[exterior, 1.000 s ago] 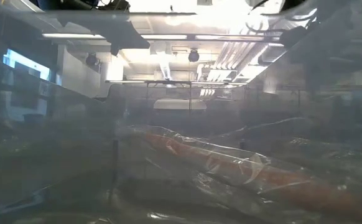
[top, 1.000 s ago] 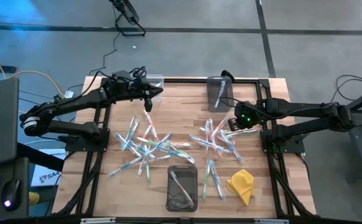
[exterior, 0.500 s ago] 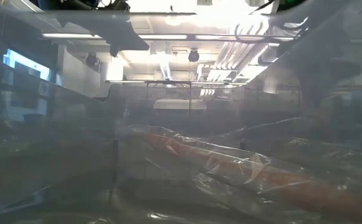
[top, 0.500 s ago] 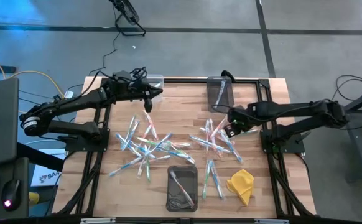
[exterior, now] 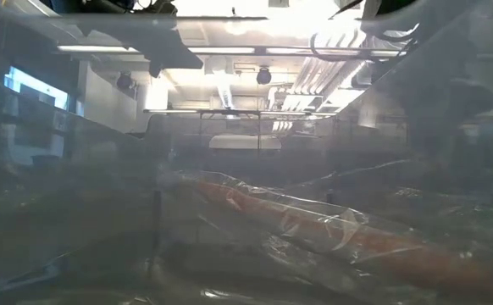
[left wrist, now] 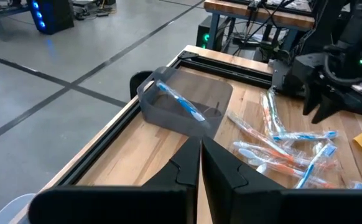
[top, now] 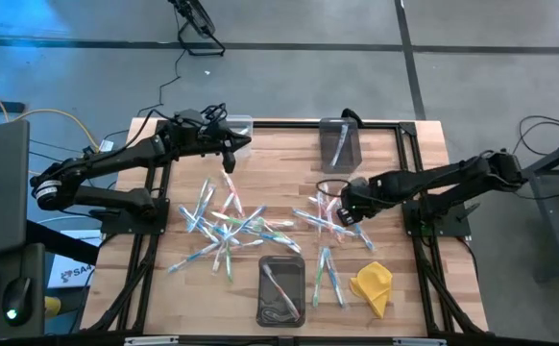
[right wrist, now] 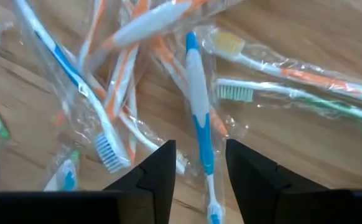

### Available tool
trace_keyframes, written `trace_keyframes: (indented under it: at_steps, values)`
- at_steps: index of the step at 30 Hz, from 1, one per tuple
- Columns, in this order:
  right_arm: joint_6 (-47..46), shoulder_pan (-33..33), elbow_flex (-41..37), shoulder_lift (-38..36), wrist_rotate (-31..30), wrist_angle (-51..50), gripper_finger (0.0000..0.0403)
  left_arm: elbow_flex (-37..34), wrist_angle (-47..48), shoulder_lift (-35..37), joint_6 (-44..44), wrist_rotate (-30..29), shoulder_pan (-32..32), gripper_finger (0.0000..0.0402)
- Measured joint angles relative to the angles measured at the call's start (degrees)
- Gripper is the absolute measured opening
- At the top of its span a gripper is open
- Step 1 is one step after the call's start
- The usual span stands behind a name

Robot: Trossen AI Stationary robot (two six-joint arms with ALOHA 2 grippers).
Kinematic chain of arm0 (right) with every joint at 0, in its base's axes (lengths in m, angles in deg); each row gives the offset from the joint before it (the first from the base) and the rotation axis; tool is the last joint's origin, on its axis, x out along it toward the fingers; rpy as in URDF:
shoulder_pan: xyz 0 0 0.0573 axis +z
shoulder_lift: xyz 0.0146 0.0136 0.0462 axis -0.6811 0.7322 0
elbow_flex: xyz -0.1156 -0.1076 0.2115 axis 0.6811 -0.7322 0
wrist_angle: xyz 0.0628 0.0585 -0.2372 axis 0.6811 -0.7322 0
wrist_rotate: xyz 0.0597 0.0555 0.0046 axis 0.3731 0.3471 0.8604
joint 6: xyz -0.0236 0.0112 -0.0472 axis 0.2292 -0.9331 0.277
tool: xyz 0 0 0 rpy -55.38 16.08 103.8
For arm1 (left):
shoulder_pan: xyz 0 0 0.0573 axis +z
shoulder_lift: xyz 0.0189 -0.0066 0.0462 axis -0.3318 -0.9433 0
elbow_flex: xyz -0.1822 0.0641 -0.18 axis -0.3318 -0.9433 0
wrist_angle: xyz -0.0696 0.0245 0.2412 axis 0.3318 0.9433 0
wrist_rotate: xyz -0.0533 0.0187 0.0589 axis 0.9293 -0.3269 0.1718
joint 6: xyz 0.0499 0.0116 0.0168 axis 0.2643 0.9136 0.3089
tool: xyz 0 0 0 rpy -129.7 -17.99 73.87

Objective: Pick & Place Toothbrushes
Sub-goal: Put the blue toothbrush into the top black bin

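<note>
The low view is fogged by crinkled clear wrapping (exterior: 314,229) pressed near the lens, so the left hand is only a dark shape and the tabletop can't be made out there. In the right wrist view, several toothbrushes (right wrist: 199,118) run off the picture's edges

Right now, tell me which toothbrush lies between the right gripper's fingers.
The blue-and-white toothbrush in its clear wrapper: its handle runs straight into the gap of the open right gripper. The orange and green ones beside it lie off to either side.
</note>
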Motion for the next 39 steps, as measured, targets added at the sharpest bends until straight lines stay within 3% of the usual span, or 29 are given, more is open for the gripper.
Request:
trace_keyframes:
  at_steps: [20, 39]
  values:
    - [-1.7, 3.3, 0.0, 14.7, -0.1, 3.8, 0.0133, 0.0, 0.2, 0.0, 0.0, -0.3, 0.0, 0.0015]
    - [-1.7, 3.3, 0.0, 15.9, -1.5, 4.1, 0.0133, 0.0, 0.2, 0.0, 0.0, -0.2, 0.0, 0.0015]
